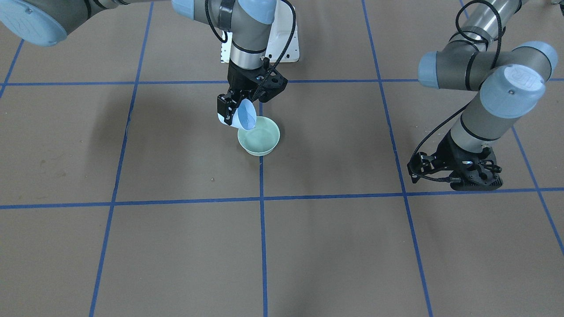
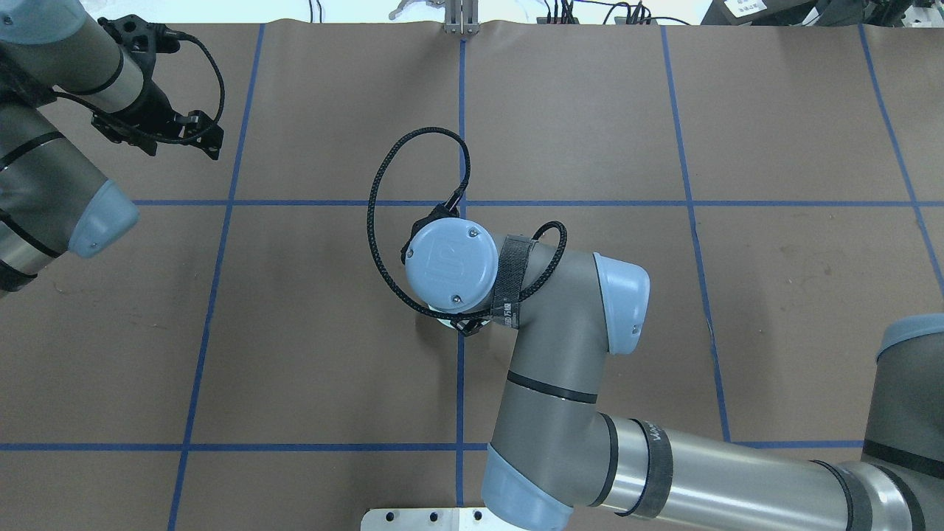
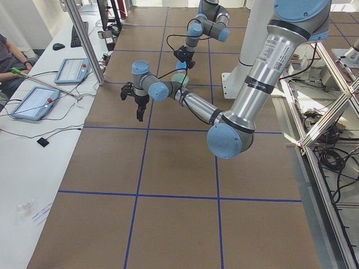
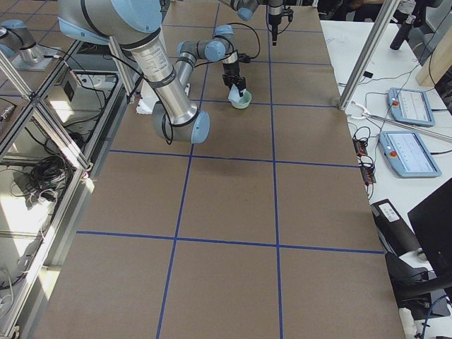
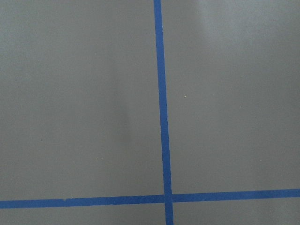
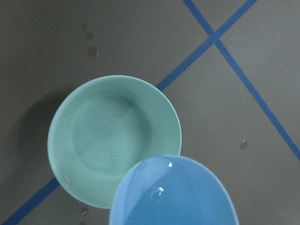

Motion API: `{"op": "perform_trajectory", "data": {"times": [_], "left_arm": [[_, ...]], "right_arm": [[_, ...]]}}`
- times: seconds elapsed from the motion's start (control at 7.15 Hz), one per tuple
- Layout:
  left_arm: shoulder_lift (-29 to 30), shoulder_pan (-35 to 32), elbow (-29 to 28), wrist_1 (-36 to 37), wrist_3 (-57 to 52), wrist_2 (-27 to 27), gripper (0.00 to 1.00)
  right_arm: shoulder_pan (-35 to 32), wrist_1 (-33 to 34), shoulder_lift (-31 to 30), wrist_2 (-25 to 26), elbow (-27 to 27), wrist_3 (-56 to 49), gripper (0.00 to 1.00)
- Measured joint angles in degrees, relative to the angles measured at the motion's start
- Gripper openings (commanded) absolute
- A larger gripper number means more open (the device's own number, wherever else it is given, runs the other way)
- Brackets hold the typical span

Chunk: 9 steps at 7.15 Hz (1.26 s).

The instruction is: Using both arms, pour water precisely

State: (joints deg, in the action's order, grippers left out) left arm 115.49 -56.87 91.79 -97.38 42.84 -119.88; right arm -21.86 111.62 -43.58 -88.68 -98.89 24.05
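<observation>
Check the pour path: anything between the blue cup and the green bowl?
Nothing visible. The right gripper holds the blue cup tilted, its lip over the green bowl at the rim, and the right wrist view shows only open bowl beneath. A few drops lie outside the bowl, off the path.

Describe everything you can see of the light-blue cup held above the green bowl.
The light-blue cup is small, smooth and glossy, perhaps plastic or glazed ceramic, and whiter outside. The right end effector grips it by its side and holds it tipped, its open mouth angled down toward the green bowl and its lip over the bowl's rim. Whether cup and bowl touch cannot be told. The wrist view shows small white glints inside, possibly water.
</observation>
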Motion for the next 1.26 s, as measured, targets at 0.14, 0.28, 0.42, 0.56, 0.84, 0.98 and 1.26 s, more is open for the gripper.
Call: {"op": "perform_trajectory", "data": {"times": [0.14,0.28,0.42,0.56,0.84,0.98,1.26], "left_arm": [[0.0,0.0,0.1,0.0,0.0,0.0,0.99],[0.0,0.0,0.1,0.0,0.0,0.0,0.99],[-0.1,-0.1,0.2,0.0,0.0,0.0,0.99],[-0.1,-0.1,0.2,0.0,0.0,0.0,0.99],[-0.1,-0.1,0.3,0.1,0.0,-0.1,1.0],[-0.1,-0.1,0.4,0.1,0.0,-0.1,0.99],[-0.1,-0.1,0.5,0.1,0.0,-0.1,1.0]], "right_arm": [[-0.1,1.3,1.1,0.1,0.8,-1.3,0.0],[-0.2,3.1,2.8,0.4,2.1,-2.2,0.0],[-0.4,4.3,3.9,0.7,3.0,-3.2,0.0],[-0.5,5.2,4.4,0.9,3.4,-4.1,0.0],[-1.0,7.8,4.9,1.0,3.5,-6.6,0.0],[-1.2,8.9,5.2,1.1,3.5,-7.7,0.0],[-1.3,9.1,5.2,1.2,2.4,-7.8,0.0]]}}
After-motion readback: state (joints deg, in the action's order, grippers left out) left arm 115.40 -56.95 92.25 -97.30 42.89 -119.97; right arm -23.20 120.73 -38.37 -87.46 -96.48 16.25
